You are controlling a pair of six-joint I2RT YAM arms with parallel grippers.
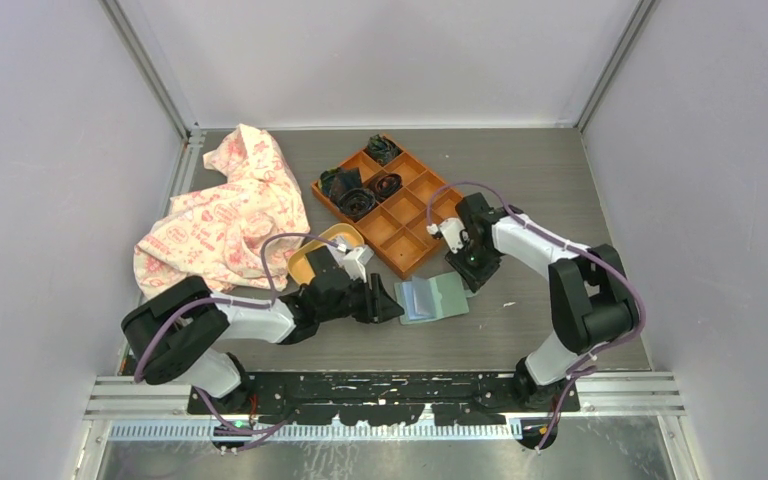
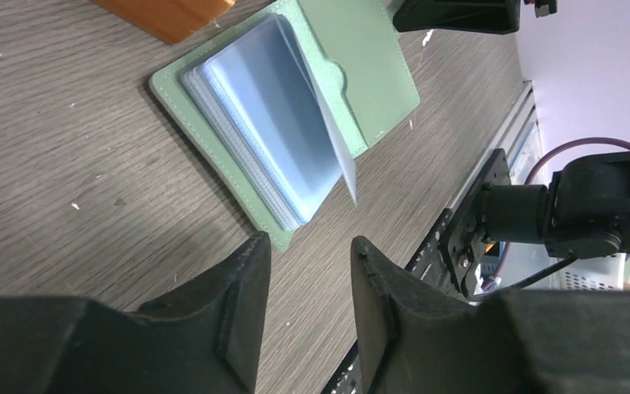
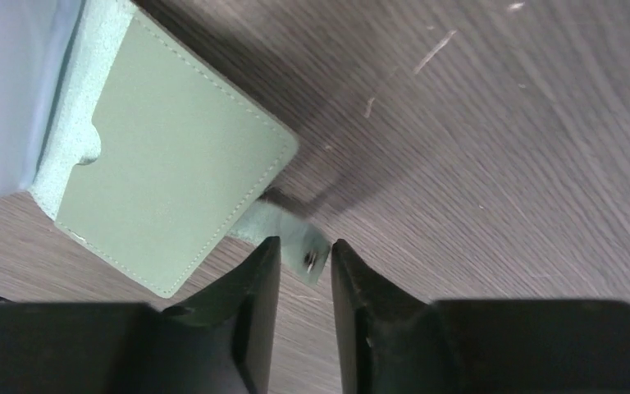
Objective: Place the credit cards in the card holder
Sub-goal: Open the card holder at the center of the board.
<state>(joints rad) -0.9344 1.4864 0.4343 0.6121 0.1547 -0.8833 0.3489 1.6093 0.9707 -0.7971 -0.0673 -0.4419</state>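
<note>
card holder (image 1: pixel 433 298): 1, open flat | end effectors: 2, beside it

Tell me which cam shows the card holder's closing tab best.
Right wrist: the closing tab with its snap stud sits just ahead of the right gripper, between its open jaws. The left wrist view shows the card holder open with blue sleeves, tab hidden. The top external view shows the holder small, tab not discernible.

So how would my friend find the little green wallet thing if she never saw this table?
Start at the big orange tray with its square compartments in the middle of the table. Just in front of its near corner, between the two robot claws, the card holder lies open and flat. It is the only sage-green thing there, with pale blue see-through sleeves fanned like book pages, unlike the yellow dish beside it.
</note>
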